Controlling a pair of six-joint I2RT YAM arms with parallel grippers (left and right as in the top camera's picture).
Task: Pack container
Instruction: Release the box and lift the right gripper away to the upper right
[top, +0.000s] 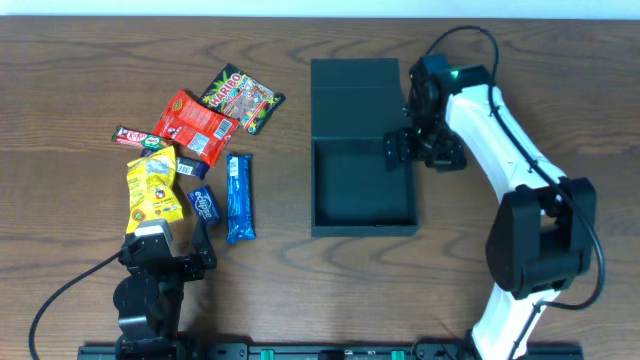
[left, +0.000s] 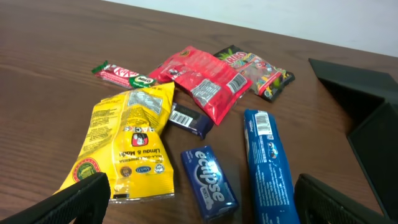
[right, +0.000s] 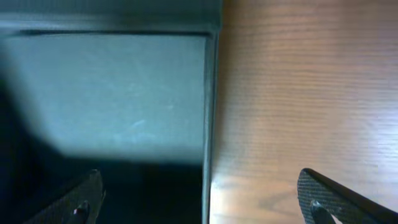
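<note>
The container (top: 363, 230) is a dark teal-black square box in the middle of the table, open, with its flap lid (top: 355, 82) lying flat behind it. My right gripper (top: 409, 148) is open and empty, with one finger on each side of the box's right wall (right: 209, 124). In the right wrist view the jaws (right: 208, 202) have the dark inside on the left and the wood on the right. My left gripper (top: 165, 252) is open and empty at the front left, just short of the snack pile; in the left wrist view its fingers (left: 205, 205) frame the snacks.
The snacks lie left of the box: a yellow bag (left: 127, 143), blue Eclipse mints (left: 208, 180), a long blue packet (left: 268, 165), a red packet (left: 202, 81), a Haribo bag (left: 258, 71), a KitKat (left: 124, 73) and a small dark packet (left: 189, 119). The box corner (left: 373, 124) is at the right.
</note>
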